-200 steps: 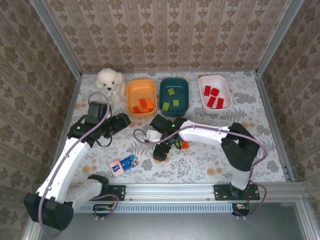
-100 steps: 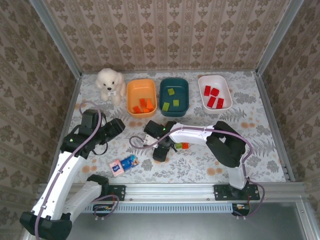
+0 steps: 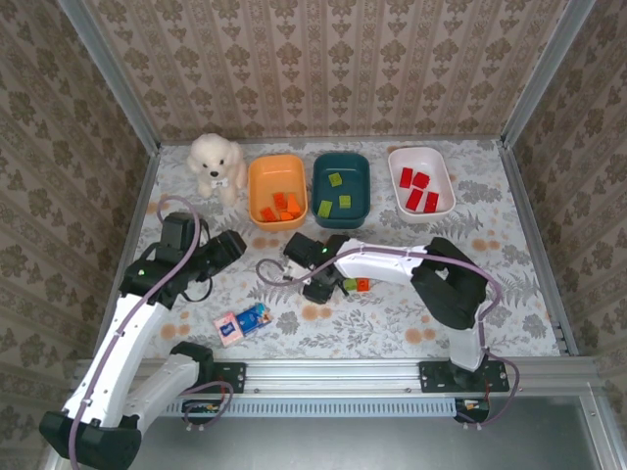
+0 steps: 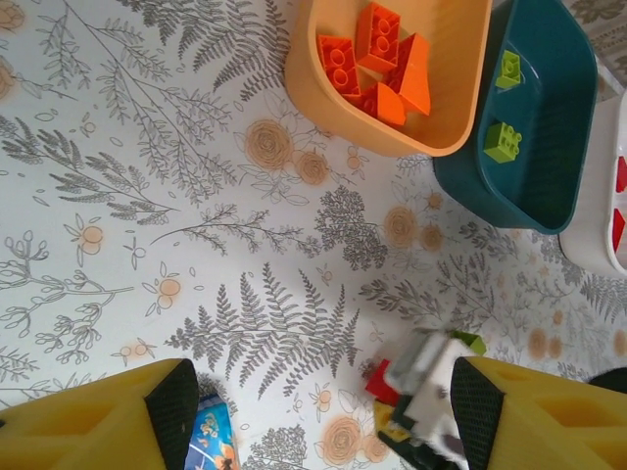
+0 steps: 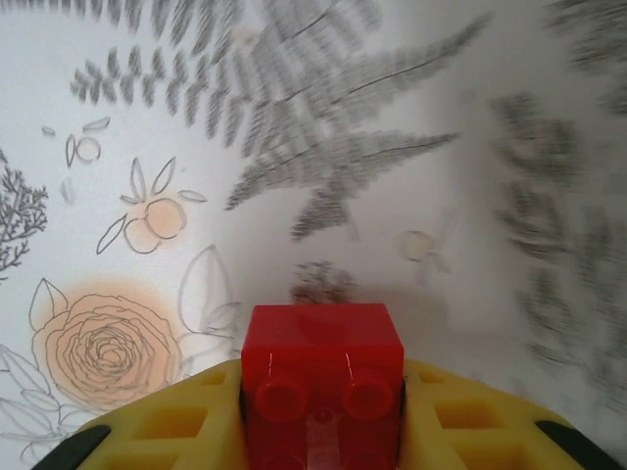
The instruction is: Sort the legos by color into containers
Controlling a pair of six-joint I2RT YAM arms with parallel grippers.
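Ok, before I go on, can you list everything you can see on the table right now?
plush dog: one, white, left end of the back row.
orange tub: one, orange, next to the dog.
orange bricks: about four, orange, in the orange tub.
teal tub: one, dark teal, middle.
green bricks: three, lime, in the teal tub.
white tub: one, white, right end.
red bricks: four, red, in the white tub.
loose green brick: one, lime, on the table mid-front.
loose orange brick: one, orange, beside it.
packet: one, pink-and-blue, front left.
held brick: one, red, in the right pincer.
left pincer: one, open, empty.
right pincer: one, shut on the held brick.
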